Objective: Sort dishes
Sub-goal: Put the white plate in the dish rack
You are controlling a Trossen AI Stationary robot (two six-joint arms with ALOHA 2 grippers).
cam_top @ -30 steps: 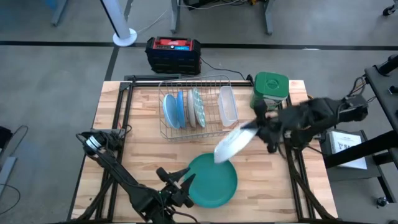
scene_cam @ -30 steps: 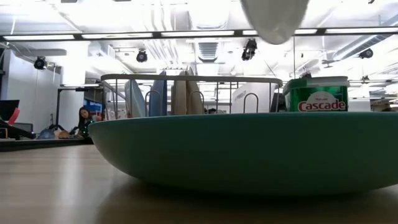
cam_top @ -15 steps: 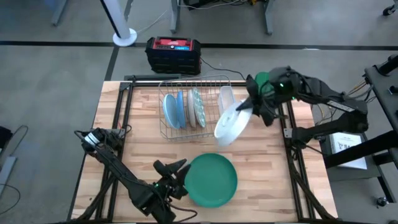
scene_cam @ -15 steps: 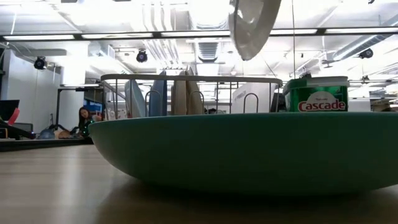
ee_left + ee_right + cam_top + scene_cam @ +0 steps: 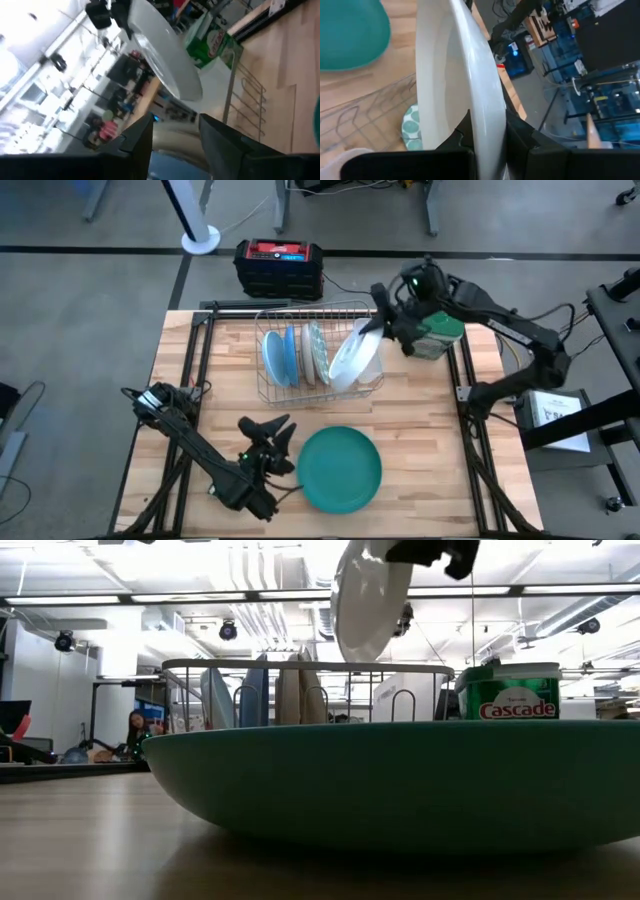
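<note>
My right gripper [image 5: 388, 323] is shut on a white plate [image 5: 354, 358] above the right part of the wire dish rack [image 5: 272, 392]; the plate also shows in the low view [image 5: 368, 602] and the left wrist view [image 5: 165, 55]. Two light blue plates [image 5: 279, 357] and a patterned plate [image 5: 316, 350] stand on edge in the rack. A large teal plate [image 5: 341, 470] lies right side up on its base on the table's near part. My left gripper [image 5: 268, 438] is open and empty just left of it. My right gripper pinches the white plate's rim [image 5: 487, 122] between its two fingers, one finger on each face. The fingers [image 5: 520, 142] come from the table's far right, slanting down. The plate hangs below them almost on edge, lifted clear above the rack's top rail [image 5: 300, 666].
A green-lidded container [image 5: 437, 328] stands at the table's far right corner, next to the rack. A clear tub [image 5: 367, 350] sits at the rack's right side under the plate. A black and red box [image 5: 278, 266] lies on the floor beyond the far edge.
My right gripper has carried the white plate from over the table's right middle toward the far edge and left, over the rack, and has turned it from slanting to nearly on edge. My left gripper has drawn back left, away from the teal plate.
</note>
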